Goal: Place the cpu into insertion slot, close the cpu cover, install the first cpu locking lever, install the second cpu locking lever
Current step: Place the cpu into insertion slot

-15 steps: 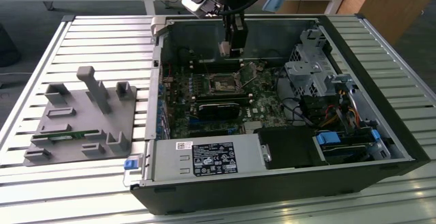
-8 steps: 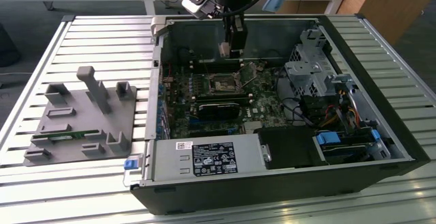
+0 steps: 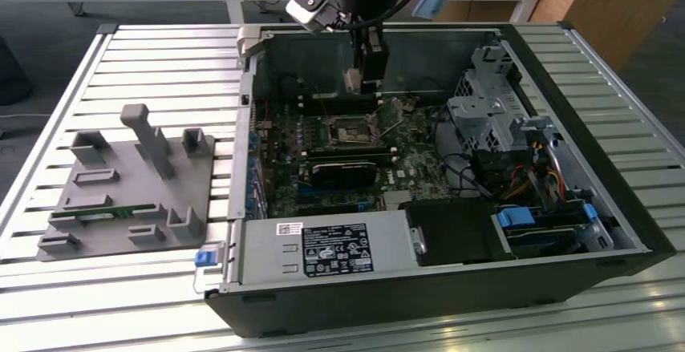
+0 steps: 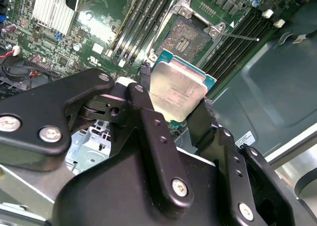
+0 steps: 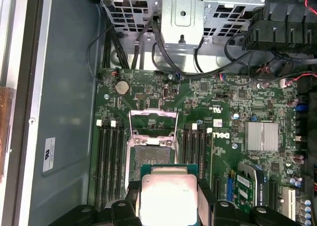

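The cpu (image 4: 178,89), a flat square chip with a dull silver top and green edge, is clamped between my gripper's (image 4: 176,107) two black fingers (image 4: 148,122). My gripper (image 3: 366,79) hangs inside the open computer case, a little above the motherboard. In the first wrist view the cpu (image 5: 168,194) hovers beside the insertion slot (image 5: 151,154), apart from it. The slot (image 4: 190,37) shows its dark centre, uncovered. The cpu cover (image 5: 152,121), a thin silvery frame, stands raised at the slot's far edge. A thin metal lever (image 4: 241,36) sticks out beside the slot.
Long black memory slots (image 5: 111,161) flank the socket. A silver heatsink (image 5: 262,137), a black graphics card (image 3: 342,171), the power supply (image 3: 321,249) and a metal drive cage (image 3: 490,119) crowd the case. A grey fixture plate (image 3: 128,188) lies on the slatted table at the exterior view's left.
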{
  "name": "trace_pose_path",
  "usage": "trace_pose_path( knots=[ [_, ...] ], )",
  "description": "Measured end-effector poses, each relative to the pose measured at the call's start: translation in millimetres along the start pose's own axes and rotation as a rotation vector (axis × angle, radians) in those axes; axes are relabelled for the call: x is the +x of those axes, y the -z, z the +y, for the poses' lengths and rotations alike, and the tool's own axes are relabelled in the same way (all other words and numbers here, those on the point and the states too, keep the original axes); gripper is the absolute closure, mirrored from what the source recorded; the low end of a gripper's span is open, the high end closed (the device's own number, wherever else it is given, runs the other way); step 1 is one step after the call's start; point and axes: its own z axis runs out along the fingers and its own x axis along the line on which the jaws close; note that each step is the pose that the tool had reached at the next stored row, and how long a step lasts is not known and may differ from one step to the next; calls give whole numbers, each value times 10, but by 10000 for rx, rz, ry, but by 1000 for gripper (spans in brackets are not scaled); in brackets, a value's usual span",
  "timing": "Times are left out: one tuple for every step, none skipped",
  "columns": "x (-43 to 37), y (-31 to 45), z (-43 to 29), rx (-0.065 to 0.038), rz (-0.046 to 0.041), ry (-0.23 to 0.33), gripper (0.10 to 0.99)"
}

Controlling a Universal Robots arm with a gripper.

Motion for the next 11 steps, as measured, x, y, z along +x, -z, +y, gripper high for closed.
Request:
trace_pose_path(
  knots=[
    [0,-6,-1,0,0,0,545],
    [0,-12,-1,-1,1,0,545],
    [0,-20,-2,-1,1,0,545],
    [0,-27,-2,0,-1,0,545],
    [-1,-34,-3,0,0,0,545],
    [-1,-40,-3,0,0,0,545],
    [-1,-46,-4,0,0,0,545],
    [-1,-52,-4,0,-1,0,545],
    [-1,-57,-5,0,0,0,545],
    [-1,-63,-6,0,0,0,545],
    [-1,-69,-6,0,0,0,545]
  ],
)
